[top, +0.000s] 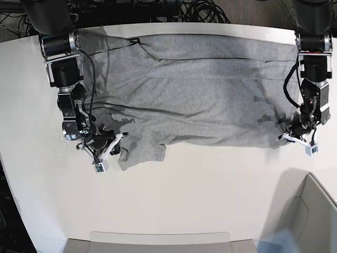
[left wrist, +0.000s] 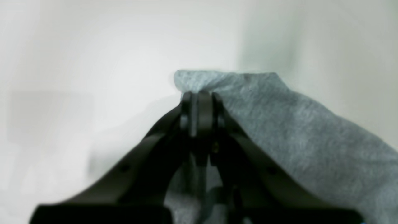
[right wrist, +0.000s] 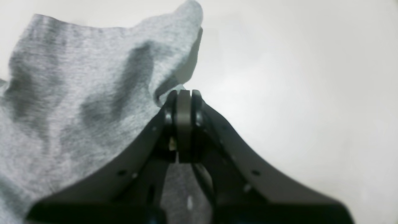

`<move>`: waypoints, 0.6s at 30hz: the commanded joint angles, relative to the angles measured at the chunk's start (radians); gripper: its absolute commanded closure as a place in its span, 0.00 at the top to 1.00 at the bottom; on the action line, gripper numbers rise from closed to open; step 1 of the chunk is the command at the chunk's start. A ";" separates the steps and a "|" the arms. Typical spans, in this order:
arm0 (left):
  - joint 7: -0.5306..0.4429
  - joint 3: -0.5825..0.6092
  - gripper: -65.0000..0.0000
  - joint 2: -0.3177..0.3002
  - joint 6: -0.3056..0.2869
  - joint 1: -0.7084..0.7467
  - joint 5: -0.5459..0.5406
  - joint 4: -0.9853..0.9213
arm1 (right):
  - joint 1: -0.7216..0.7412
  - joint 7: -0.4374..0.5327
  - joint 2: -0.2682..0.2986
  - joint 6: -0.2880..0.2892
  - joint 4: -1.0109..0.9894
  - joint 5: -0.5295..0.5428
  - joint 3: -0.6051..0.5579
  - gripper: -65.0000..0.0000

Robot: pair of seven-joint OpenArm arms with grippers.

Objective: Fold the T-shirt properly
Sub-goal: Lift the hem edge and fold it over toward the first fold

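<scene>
1. Base view alone shows the whole T-shirt (top: pixel 195 89) spread across the white worktop (top: pixel 210 195).
2. Wrist views show the left fingers (left wrist: pixel 200 96) and the right fingers (right wrist: pixel 183 95) pinched tight on its edges.

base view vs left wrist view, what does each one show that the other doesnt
Only the base view shows the whole T-shirt spread across the white table, both arms, and the right gripper at the shirt's near edge on that view's right.

Only the left wrist view shows the left gripper up close, jaws shut on a raised corner of grey cloth.

Both show the left gripper at the shirt's edge, the grey fabric and the white tabletop.
</scene>
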 commanded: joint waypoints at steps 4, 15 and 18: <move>-0.036 -0.025 0.00 -0.023 -0.003 -0.079 -0.008 0.017 | 0.082 0.003 0.014 -0.011 0.011 -0.005 0.003 0.00; 0.050 -0.184 0.00 -0.025 -0.008 -0.027 -0.008 0.028 | 0.059 -0.003 0.014 -0.011 0.043 -0.004 0.003 0.00; 0.055 -0.221 0.00 -0.025 -0.008 0.029 -0.008 0.100 | -0.001 -0.004 0.014 -0.012 0.144 -0.001 0.003 0.00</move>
